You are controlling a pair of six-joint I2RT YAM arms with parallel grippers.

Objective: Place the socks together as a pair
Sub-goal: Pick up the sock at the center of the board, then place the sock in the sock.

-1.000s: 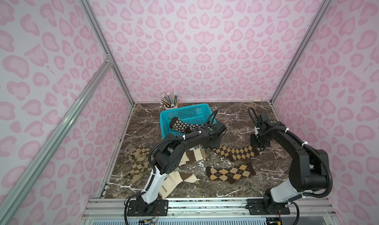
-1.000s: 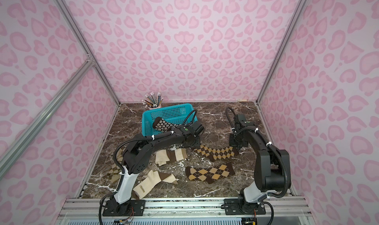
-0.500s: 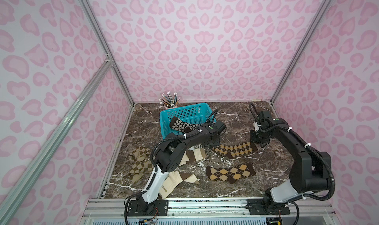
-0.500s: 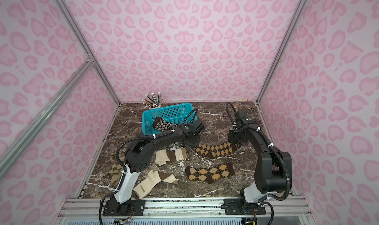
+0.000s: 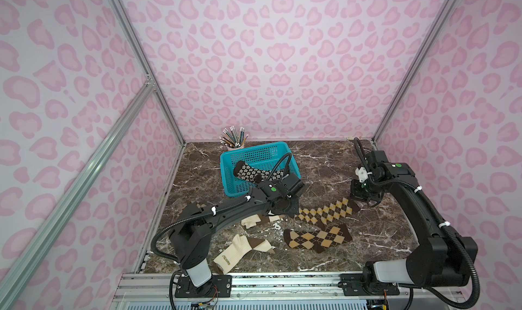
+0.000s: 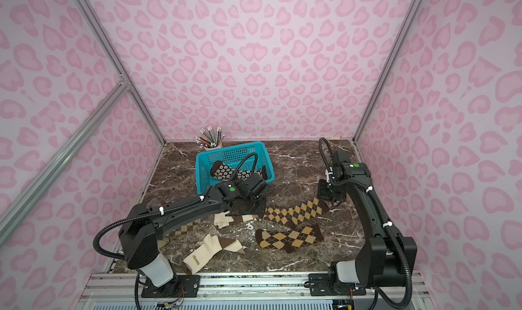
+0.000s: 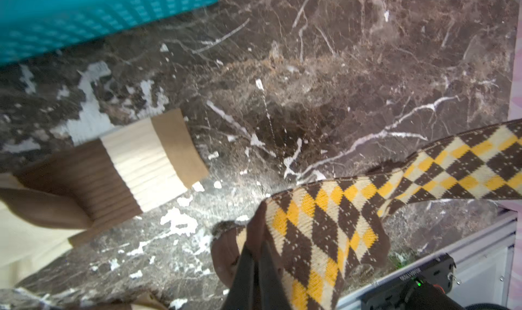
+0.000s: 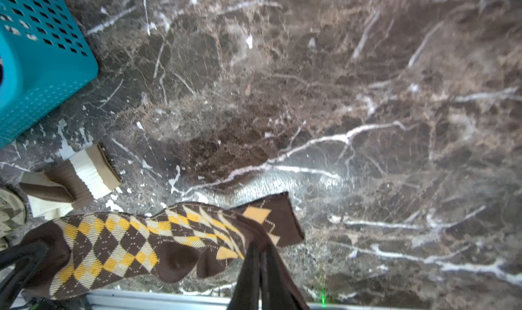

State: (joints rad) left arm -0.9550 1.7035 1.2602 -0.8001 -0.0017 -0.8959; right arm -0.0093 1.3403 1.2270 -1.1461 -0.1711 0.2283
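1. By the left edge of the dark brown marble surface (image 5: 324, 164): olive-beige diamond-check knit sock (image 6: 185, 229), mostly hidden under the left arm; untouched, probably parked for a later pairing.
2. Towards the front edge, left of centre: cream ribbed knit sock with a brown band (image 5: 243, 249); further in, second cream ribbed sock (image 5: 252, 220); near each other but apart, so not yet a pair.
3. Near the back edge, left of centre: teal perforated plastic basket (image 5: 227, 175) holding a dark brown knit sock with cream flowers (image 5: 248, 171); behind it, pale cup of pencils (image 5: 234, 139); none of these involved.
4. Left gripper (image 7: 255, 255): jaws clamped together on the brown toe end of a brown-tan argyle knit sock (image 5: 327, 212).
5. That sock stretched across the middle of the surface, seemingly raised a little off the marble; held at both ends, judged so as to keep it straight and flat for laying on its mate.
6. Matching argyle sock (image 5: 316, 239): flat, right of centre, nearer the front edge, just beside the held one; a ready target.
7. Right gripper (image 8: 260, 255): jaws pinched tight on the cuff end.
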